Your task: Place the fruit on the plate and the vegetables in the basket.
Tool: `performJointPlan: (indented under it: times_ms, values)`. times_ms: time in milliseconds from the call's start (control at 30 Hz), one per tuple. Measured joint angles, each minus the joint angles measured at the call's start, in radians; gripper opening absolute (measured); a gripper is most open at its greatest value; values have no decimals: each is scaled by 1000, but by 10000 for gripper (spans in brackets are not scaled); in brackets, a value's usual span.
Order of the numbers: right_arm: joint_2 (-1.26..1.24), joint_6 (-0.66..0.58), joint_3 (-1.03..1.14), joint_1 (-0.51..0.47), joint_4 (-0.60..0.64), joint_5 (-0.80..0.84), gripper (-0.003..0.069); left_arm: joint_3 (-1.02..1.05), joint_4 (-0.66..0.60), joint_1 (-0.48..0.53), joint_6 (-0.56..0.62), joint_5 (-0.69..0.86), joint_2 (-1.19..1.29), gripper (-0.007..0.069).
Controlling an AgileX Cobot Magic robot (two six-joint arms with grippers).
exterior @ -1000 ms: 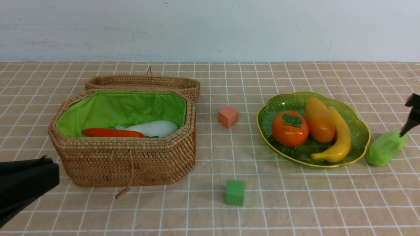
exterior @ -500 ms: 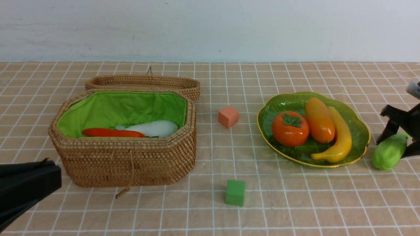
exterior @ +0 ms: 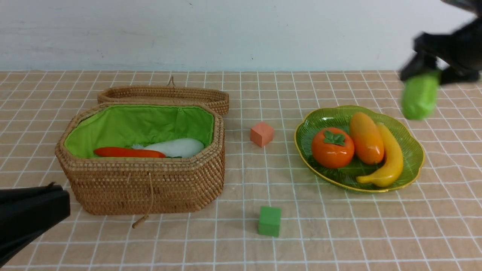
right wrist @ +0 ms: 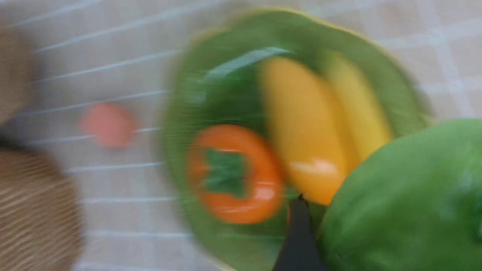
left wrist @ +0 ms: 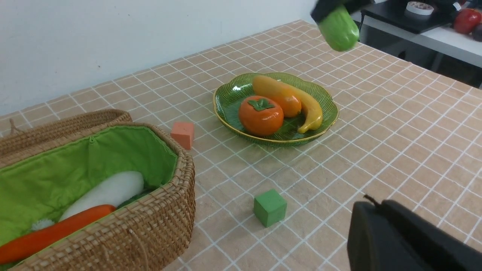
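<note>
My right gripper [exterior: 429, 75] is shut on the light green gourd [exterior: 420, 96] and holds it in the air above the far right rim of the green plate [exterior: 412, 150]. The blurred right wrist view shows the gourd [right wrist: 406, 203] beside one black finger [right wrist: 297, 233]. On the plate lie the fruit: persimmon [exterior: 332, 147], mango [exterior: 366, 138] and banana [exterior: 391, 158]. The open wicker basket [exterior: 150, 184] holds a carrot [exterior: 128, 152] and a white radish [exterior: 177, 147]. My left gripper [exterior: 56, 192] rests shut and empty at the front left, beside the basket.
A salmon cube [exterior: 262, 133] sits between basket and plate. A green cube [exterior: 270, 221] lies nearer the front. The basket lid [exterior: 165, 94] lies folded back behind the basket. A wall closes the far side.
The right gripper closed on the gourd lying on the table right of the plate, then lifted it up and slightly left. The left arm stayed still.
</note>
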Motion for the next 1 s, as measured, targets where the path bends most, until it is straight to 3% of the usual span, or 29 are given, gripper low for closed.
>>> performJointPlan:
  times_ms: [100,267,433,500,533,567,633,767,833,900,933,967,1000]
  values:
    - [11,-250,-83,255,182,-103,475,0,61,0,-88,28,0,3]
    - [139,-531,-164,546,283,-394,475,0,227,0,-311,108,0,3]
    - [317,-641,-187,664,287,-680,477,0,328,0,-424,171,0,3]
    - [367,-651,-187,672,287,-716,520,0,334,0,-431,182,0,3]
    - [372,-651,-187,672,287,-716,528,0,334,0,-431,182,0,3]
    - [395,-656,-187,672,287,-700,606,0,337,0,-432,185,0,3]
    - [393,-657,-186,670,285,-658,662,0,338,0,-430,185,0,3]
    - [340,-602,-186,652,253,-547,666,0,338,0,-430,181,0,3]
    - [221,-416,-186,608,161,-341,593,0,338,0,-430,158,0,3]
    - [173,-332,-187,589,121,-258,552,0,338,0,-428,144,0,3]
    - [102,-194,-188,562,53,-119,478,2,338,0,-422,113,0,3]
    - [92,-194,-188,558,42,-119,466,2,338,0,-420,108,0,3]
    - [24,-93,-191,533,-43,18,374,13,338,0,-410,58,-1,3]
